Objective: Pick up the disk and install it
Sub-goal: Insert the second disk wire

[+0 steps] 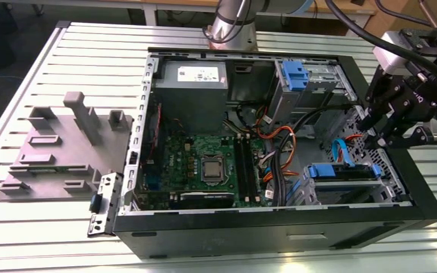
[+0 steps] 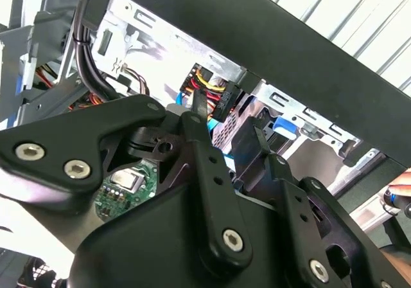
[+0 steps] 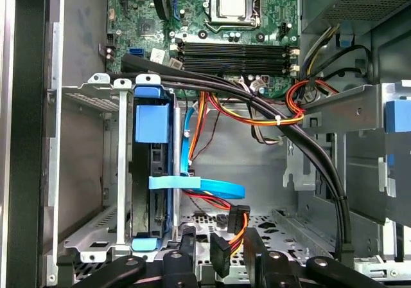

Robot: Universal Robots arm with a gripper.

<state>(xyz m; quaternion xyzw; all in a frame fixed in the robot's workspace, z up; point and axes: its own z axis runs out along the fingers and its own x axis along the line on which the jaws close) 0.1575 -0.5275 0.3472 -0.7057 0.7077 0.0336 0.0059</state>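
The disk (image 1: 332, 170) sits in the metal drive cage at the case's near corner on the exterior view's right, its blue side rails showing. In the first wrist view the disk (image 3: 151, 172) stands edge-on in that cage with a blue tab on its end. My gripper (image 1: 378, 136) hangs above the case's right edge, beyond the cage. It is open in both wrist views, gripper (image 3: 219, 246) and gripper (image 2: 231, 137). A black cable connector (image 3: 221, 252) on red and orange wires lies loose between the fingers. A light blue data cable (image 3: 205, 186) runs from beside the disk.
The open black computer case (image 1: 279, 224) lies on a slatted table. Inside are a grey power-supply box (image 1: 190, 85), the motherboard (image 1: 203, 165), an upper cage with a bare blue bracket (image 1: 295, 77) and thick black cables (image 3: 308, 146). A grey fixture (image 1: 59, 148) lies outside. A hand (image 2: 401, 186) shows beyond the case.
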